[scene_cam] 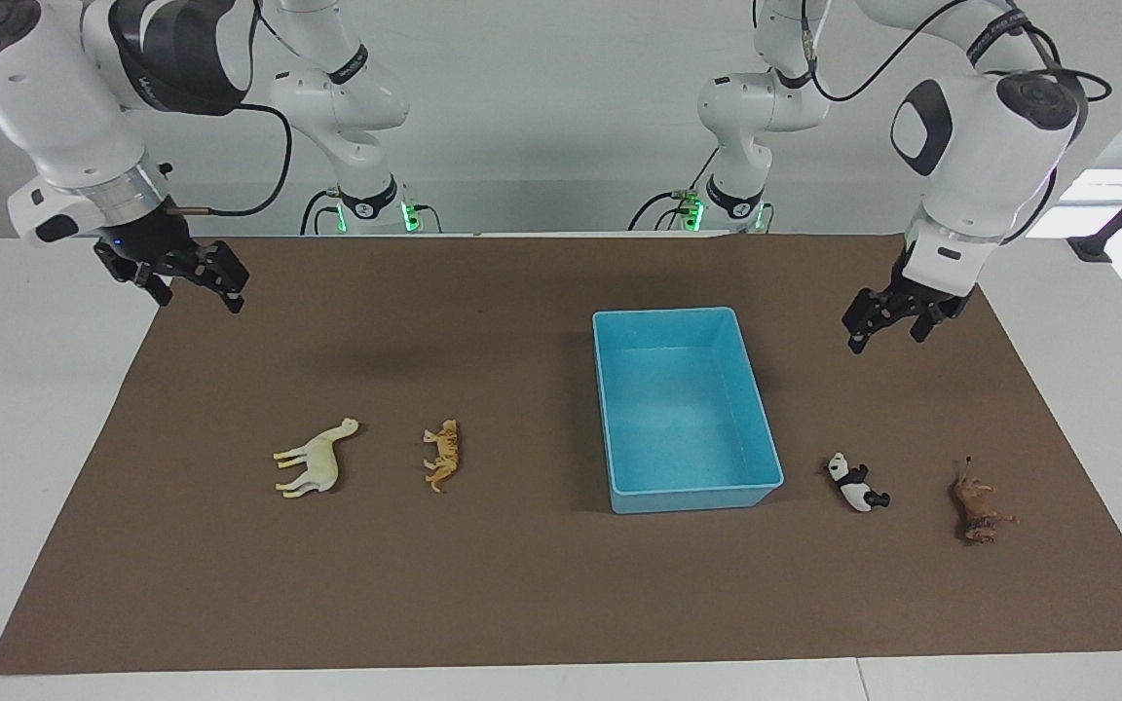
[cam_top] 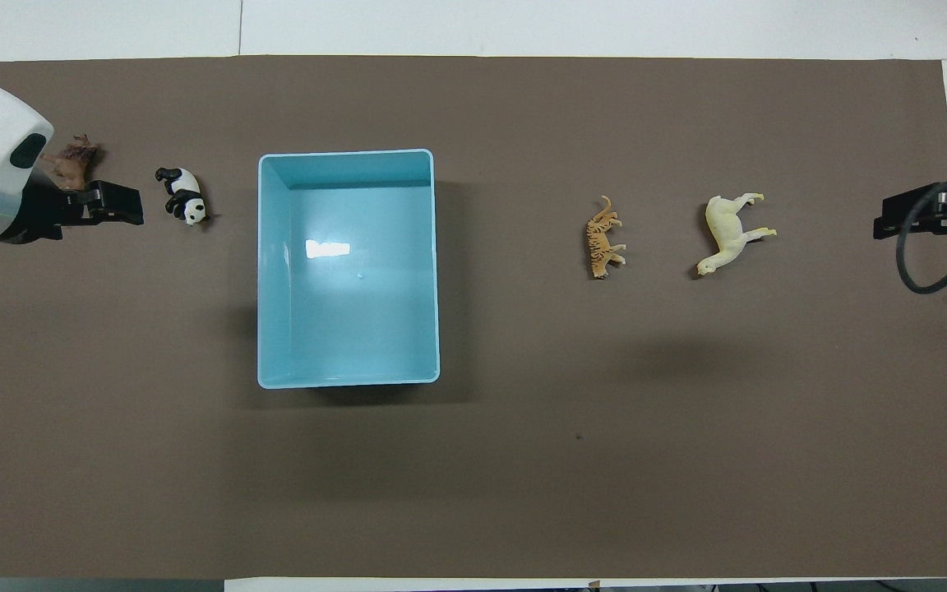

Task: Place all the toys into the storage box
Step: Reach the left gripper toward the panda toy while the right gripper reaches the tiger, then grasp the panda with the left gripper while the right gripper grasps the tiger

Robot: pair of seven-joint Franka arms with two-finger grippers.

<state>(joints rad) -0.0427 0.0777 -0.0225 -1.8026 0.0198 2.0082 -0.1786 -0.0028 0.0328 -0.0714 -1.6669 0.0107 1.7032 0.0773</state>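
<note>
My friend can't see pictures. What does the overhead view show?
An empty light blue storage box sits on a brown mat with four toy animals lying outside it: panda and lion toward the left arm's end, tiger and camel toward the right arm's end.

Robotics lab: two white arms bolted at white table (scene_cam: pixel 522 686), brown mat (scene_cam: pixel 522 584), bare grey wall.

A light blue storage box (scene_cam: pixel 686 501) is seen on a brown mat (scene_cam: pixel 522 584). The camel (scene_cam: pixel 315 460) is coloured cream-yellow, the tiger (scene_cam: pixel 442 454) orange with dark stripes, the panda (scene_cam: pixel 854 483) black and white, the lion (scene_cam: pixel 976 508) dark brown.
</note>
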